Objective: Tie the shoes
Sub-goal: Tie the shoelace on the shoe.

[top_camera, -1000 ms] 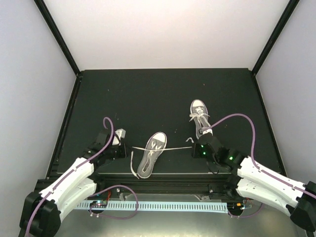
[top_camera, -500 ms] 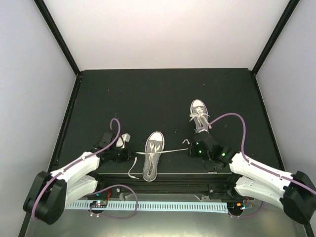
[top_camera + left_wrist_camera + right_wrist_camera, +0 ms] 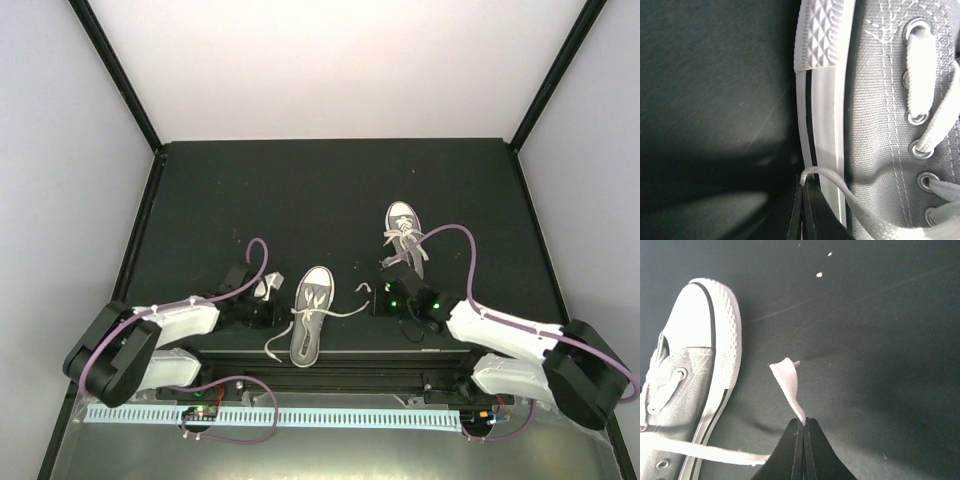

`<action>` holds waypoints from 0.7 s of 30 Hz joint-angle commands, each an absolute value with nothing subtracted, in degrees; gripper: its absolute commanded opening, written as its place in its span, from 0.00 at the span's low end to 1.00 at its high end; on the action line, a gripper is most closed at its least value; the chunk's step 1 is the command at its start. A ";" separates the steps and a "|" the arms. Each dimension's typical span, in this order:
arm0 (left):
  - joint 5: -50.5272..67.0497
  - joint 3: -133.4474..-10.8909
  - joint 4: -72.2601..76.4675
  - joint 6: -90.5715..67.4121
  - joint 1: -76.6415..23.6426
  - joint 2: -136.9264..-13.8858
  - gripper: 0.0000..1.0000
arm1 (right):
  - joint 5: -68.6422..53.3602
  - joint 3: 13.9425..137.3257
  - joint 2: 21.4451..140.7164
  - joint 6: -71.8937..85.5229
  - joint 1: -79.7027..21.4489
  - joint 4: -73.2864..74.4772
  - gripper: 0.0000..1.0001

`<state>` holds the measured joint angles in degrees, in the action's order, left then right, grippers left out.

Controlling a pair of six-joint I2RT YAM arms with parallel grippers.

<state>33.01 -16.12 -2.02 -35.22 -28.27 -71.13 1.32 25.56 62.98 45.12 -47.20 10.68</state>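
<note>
The near grey shoe (image 3: 308, 318) lies between my grippers, toe pointing away, laces untied. My left gripper (image 3: 274, 312) is shut on its left white lace (image 3: 840, 187), right beside the shoe's white sole (image 3: 825, 100). My right gripper (image 3: 374, 300) is shut on the right white lace near its tip (image 3: 786, 381), just right of the same shoe (image 3: 685, 365). That lace runs slack from the eyelets across the mat (image 3: 345, 311). The second grey shoe (image 3: 402, 232) sits farther back on the right with its laces loose.
The dark mat (image 3: 300, 190) ends at the black rail (image 3: 330, 355) just below the near shoe. A loose tail of lace (image 3: 271, 350) hangs over that rail. Black frame posts and white walls enclose the back and sides.
Both grippers have moved inward toward the near shoe, each still holding its lace. The laces, stretched straight out sideways before, now hang slack. The near shoe has turned a little straighter.
</note>
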 commanded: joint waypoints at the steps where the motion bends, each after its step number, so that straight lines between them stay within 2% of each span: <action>1: 33.53 -18.24 4.19 -36.71 -30.08 -75.34 0.02 | -2.87 27.52 68.51 43.96 -46.89 3.64 0.02; 10: 32.64 -22.63 10.17 -39.63 -33.67 -83.12 0.01 | -12.31 31.50 81.01 41.68 -46.87 -2.54 0.02; 21: 30.50 -28.79 11.88 -42.69 -39.47 -88.27 0.02 | -9.92 37.18 87.21 41.02 -46.90 -4.24 0.02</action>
<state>34.54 -25.15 6.44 -40.80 -37.45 -86.48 -7.79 34.06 85.71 42.15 -45.74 -1.32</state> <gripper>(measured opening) 0.016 0.024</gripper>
